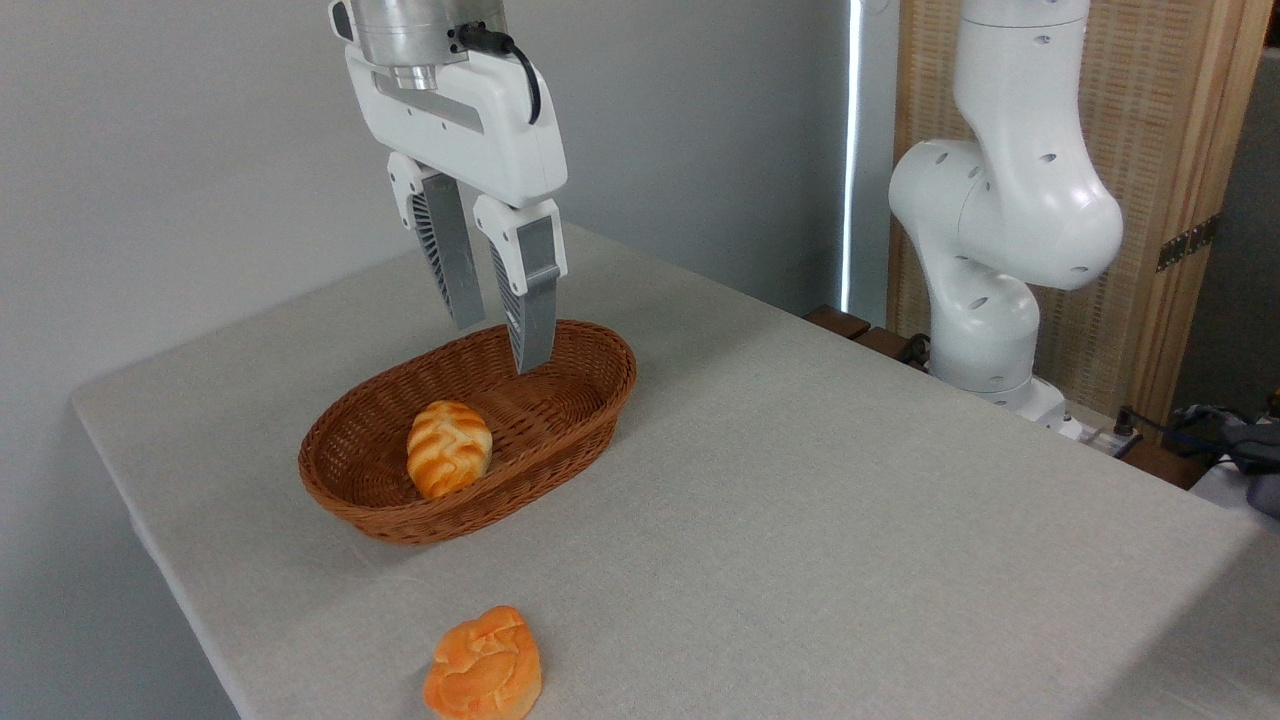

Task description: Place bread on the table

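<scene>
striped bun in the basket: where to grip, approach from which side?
Come straight down from above: the basket wall blocks side approaches. Close the gripper across the striped bun's narrow width, at mid-length, where the oval is fattest. It lies clear of the rim, likely leaving finger room.

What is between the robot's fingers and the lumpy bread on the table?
In the camera view, the wicker basket sits between the gripper and the lumpy bread, with a striped bun inside; then bare table.
</scene>
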Tool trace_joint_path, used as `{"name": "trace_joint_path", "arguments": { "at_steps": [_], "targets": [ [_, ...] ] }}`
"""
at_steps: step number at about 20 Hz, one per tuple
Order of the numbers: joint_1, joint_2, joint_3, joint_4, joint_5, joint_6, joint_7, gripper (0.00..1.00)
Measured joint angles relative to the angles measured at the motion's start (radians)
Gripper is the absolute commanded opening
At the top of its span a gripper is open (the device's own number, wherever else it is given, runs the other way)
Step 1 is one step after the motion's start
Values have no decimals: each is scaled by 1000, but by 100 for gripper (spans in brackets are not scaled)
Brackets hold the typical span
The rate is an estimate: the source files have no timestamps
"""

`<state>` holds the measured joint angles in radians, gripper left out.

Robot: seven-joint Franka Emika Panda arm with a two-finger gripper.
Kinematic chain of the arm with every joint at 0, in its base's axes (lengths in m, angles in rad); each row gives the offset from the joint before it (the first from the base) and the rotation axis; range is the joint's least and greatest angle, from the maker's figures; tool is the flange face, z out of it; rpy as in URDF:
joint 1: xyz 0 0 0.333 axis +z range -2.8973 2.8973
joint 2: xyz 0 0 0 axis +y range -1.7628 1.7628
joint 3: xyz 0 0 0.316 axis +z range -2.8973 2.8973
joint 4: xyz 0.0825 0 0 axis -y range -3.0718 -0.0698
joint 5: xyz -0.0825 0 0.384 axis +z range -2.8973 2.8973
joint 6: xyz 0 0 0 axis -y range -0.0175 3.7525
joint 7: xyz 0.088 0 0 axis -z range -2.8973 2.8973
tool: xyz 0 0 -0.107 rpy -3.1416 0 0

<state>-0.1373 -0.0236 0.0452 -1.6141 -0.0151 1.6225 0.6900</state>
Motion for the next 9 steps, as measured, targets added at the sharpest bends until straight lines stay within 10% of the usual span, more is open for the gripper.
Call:
{"name": "trace_joint_path", "arguments": {
  "at_steps": [9],
  "targets": [
    [0, 0, 0, -1, 0, -41, 0, 100]
  ]
}}
